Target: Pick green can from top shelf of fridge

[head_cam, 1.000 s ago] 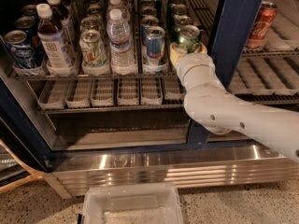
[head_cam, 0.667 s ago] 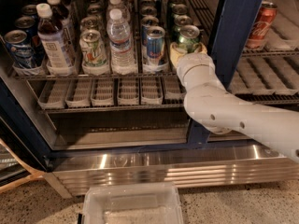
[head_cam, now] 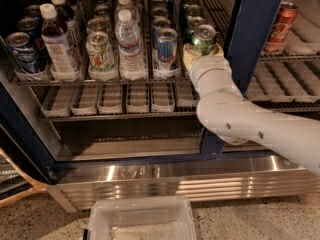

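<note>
The green can (head_cam: 204,37), dark green with a silver top, stands at the front of the rightmost lane on the top shelf (head_cam: 100,80) of the fridge (head_cam: 254,29). My gripper (head_cam: 203,50) reaches in from the lower right on its white arm. Its yellowish fingers (head_cam: 188,55) sit on both sides of the can's lower body, shut on it. More green cans stand in the lane behind it.
On the same shelf to the left stand a blue-and-silver can (head_cam: 166,48), a water bottle (head_cam: 131,44), a whitish can with green logo (head_cam: 100,51) and a dark bottle (head_cam: 57,43). A red can (head_cam: 280,21) is behind the right door. A clear bin (head_cam: 142,219) lies on the floor.
</note>
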`<state>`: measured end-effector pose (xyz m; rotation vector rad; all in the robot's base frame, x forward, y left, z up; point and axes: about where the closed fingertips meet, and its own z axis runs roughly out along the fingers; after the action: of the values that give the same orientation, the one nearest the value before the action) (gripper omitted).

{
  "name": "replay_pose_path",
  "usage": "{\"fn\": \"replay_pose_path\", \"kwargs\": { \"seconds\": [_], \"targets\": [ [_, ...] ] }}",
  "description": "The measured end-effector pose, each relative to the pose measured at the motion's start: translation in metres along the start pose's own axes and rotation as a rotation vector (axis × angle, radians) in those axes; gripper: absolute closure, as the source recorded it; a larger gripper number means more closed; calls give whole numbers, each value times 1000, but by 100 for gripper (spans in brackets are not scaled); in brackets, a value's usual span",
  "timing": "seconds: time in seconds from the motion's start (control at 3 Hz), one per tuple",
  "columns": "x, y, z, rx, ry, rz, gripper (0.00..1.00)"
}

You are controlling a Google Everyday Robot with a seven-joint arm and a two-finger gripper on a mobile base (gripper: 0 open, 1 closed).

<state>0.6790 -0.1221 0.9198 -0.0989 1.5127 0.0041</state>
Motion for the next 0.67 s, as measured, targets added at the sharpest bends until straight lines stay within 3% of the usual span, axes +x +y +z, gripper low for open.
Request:
{"fn": "replay_pose_path", "kwargs": {
  "seconds": [0.67],
  "targets": [
    [-10, -3, -7, 15, -22, -38, 100]
  ]
}}
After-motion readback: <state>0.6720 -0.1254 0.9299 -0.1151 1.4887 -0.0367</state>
